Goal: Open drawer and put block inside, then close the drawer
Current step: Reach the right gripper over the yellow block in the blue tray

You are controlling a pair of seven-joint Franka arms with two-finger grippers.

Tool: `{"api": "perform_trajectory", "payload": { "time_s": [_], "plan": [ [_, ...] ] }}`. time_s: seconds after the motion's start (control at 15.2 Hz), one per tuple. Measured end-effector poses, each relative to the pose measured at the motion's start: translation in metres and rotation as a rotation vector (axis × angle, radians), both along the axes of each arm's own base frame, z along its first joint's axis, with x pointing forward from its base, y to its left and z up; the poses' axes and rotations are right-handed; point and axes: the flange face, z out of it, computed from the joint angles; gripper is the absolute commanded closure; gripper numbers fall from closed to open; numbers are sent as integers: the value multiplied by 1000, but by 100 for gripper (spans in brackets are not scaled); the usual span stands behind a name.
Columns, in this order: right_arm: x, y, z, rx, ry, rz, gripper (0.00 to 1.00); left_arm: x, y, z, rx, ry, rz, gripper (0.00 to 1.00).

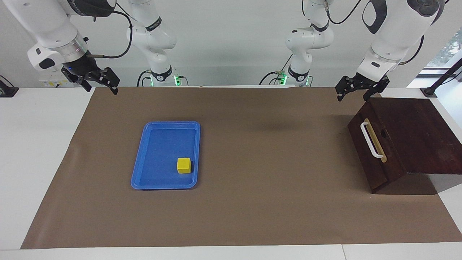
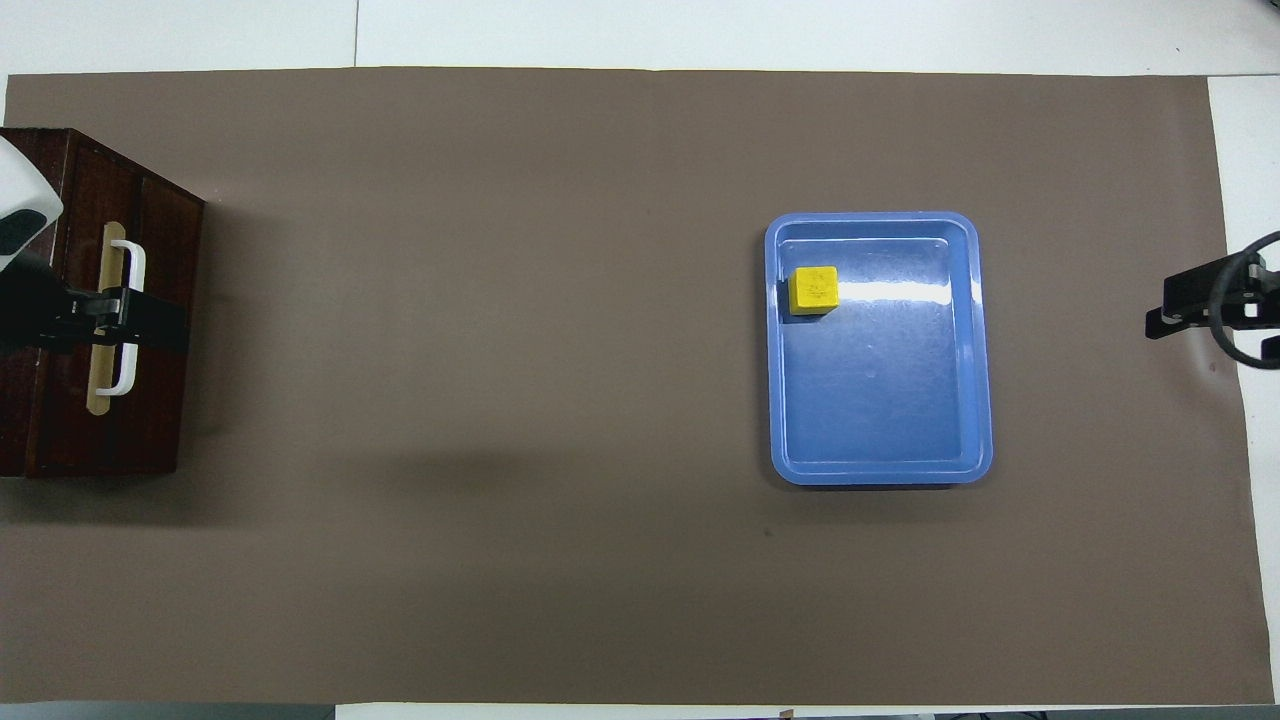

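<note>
The block [image 1: 183, 165] lies in the blue tray [image 1: 144, 155]. The drawer [image 1: 373, 153], toward the left arm's end, is closed. The left end effector [image 1: 357, 93] and the right end effector [image 1: 101, 87] hang with fingers apart, holding nothing.

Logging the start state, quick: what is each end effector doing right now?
Left end effector: open, holding nothing, raised over the wooden box.
Right end effector: open, holding nothing, raised over the brown mat's edge.
</note>
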Motion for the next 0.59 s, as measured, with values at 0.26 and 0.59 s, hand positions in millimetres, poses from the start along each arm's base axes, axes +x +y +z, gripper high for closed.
{"api": "perform_trajectory", "payload": {
  "time_s": [0.26,0.59],
  "plan": [
    [4,3,-51,156,70,-367,0,0,0,0,0,0,0,0],
    [28,16,-140,317,225,-777,0,0,0,0,0,0,0,0]
  ]
}}
